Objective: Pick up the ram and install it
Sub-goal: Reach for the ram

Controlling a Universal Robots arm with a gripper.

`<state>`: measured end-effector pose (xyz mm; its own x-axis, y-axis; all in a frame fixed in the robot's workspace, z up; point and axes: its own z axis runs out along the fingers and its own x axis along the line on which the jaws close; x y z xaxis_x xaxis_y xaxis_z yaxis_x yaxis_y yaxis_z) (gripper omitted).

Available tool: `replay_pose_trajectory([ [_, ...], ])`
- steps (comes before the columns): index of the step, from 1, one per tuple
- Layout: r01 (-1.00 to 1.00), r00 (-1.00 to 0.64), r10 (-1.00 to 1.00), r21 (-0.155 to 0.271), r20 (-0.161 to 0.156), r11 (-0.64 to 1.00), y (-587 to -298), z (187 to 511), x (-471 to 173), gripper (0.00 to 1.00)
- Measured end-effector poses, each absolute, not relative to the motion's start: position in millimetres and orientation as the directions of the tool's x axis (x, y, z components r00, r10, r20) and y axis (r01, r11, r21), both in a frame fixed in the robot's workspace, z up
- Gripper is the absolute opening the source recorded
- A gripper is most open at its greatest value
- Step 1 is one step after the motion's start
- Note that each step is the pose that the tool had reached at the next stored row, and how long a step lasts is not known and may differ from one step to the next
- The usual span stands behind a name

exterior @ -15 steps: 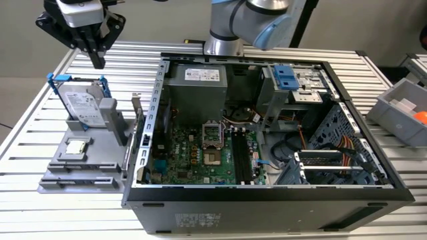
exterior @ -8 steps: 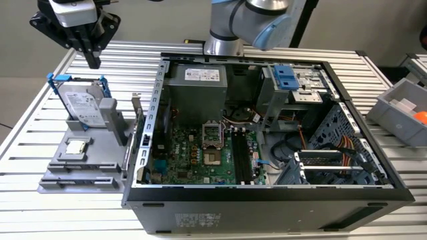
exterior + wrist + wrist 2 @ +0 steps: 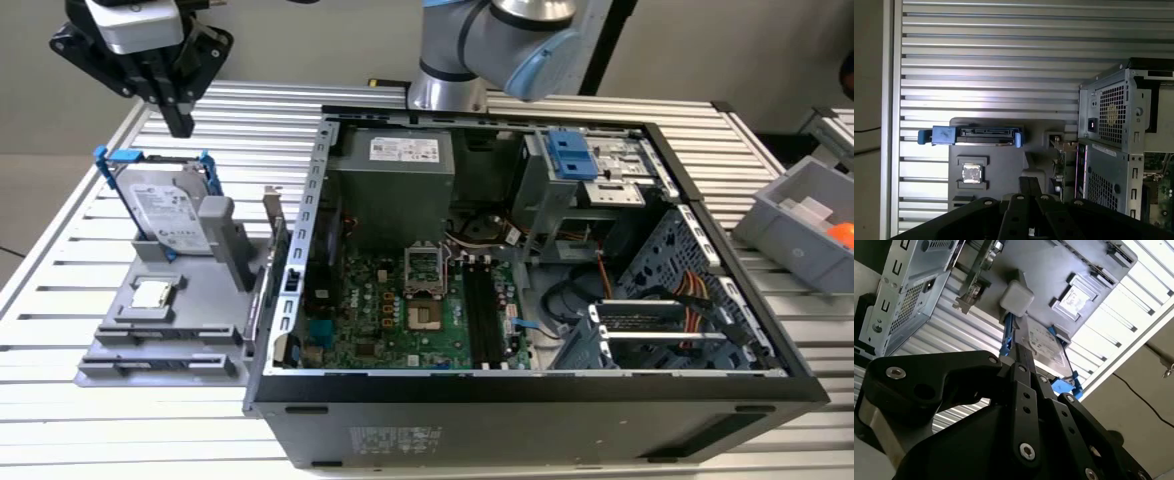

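Observation:
The ram (image 3: 274, 214) is a thin stick standing on edge in the grey holder (image 3: 160, 335), in front of the processor chip. In both wrist views I see an expansion card edge-on, greenish with a metal bracket. My gripper (image 3: 178, 126) hangs high over the table at the exterior view's left, above and behind the holder, well apart from the ram. Its black fingers (image 3: 1015, 347) (image 3: 1029, 184) are shut together with nothing between them.
A silver hard drive in a blue frame (image 3: 167, 205) stands in the holder, with a small square processor chip (image 3: 151, 293) in front of it. The open case (image 3: 534, 390) shows a motherboard with black memory slots (image 3: 483, 312). A grey bin (image 3: 801, 225) sits at the right.

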<state>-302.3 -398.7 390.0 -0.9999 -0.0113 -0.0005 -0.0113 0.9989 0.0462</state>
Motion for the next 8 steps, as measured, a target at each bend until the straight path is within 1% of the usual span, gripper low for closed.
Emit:
replay_pose_trajectory([
  [8,-0.011,-1.0,-0.011,0.046,0.0,0.999,-398.7,390.1,-310.6,0.0],
])
